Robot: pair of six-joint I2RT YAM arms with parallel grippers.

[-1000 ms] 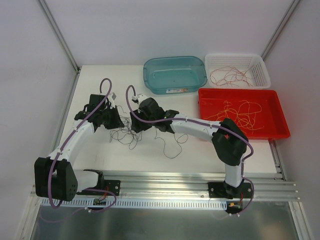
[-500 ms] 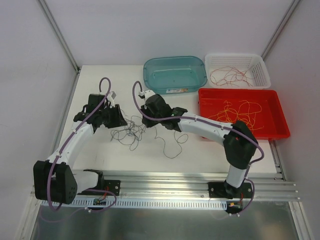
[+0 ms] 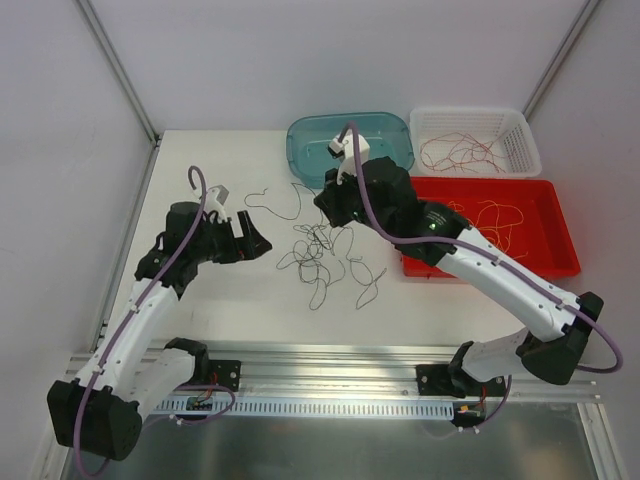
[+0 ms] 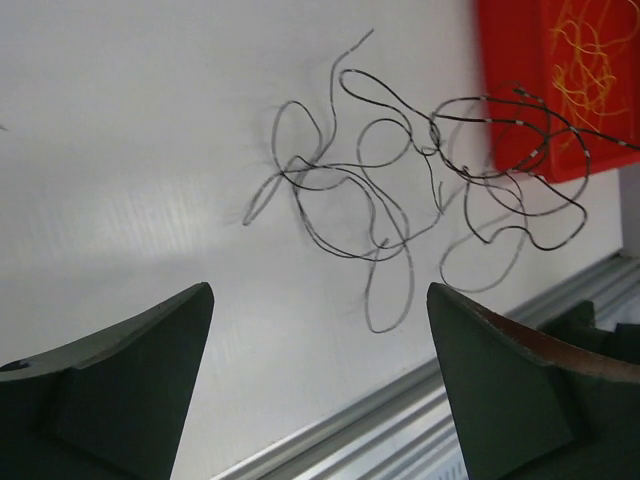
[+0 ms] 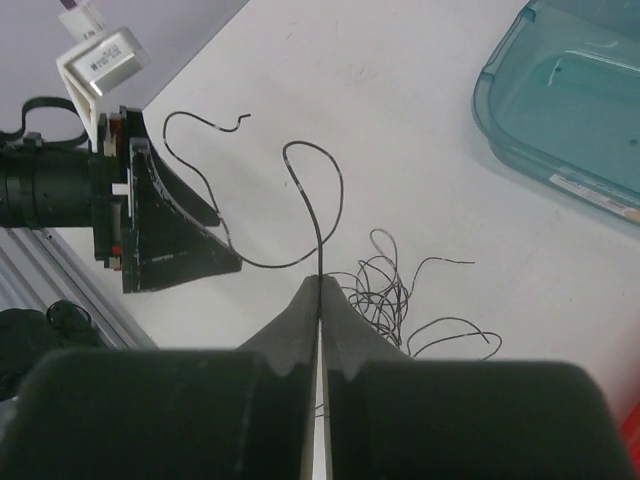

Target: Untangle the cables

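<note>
A loose tangle of dark cables (image 3: 322,258) lies on the white table between the two arms; the left wrist view shows that tangle (image 4: 400,190) ahead of the fingers. My right gripper (image 3: 323,205) hovers above the tangle's far side, near the teal bin. It is shut on one dark cable (image 5: 318,215), which rises from the fingertips and curls left toward the left arm. My left gripper (image 3: 256,240) sits left of the tangle, open, with nothing between its fingers (image 4: 150,350). In the right wrist view the right gripper (image 5: 320,282) pinches the strand above the pile (image 5: 392,288).
A teal bin (image 3: 392,126) stands at the back centre. To its right is a white basket (image 3: 476,112) holding red-brown cables. A red tray (image 3: 553,215) with yellow-orange cables sits at the right. The metal rail (image 3: 330,360) runs along the near edge.
The left gripper opened and let go of the tangle. The right gripper shut on a dark strand and lifted back toward the teal bin, drawing it out and spreading the pile.
</note>
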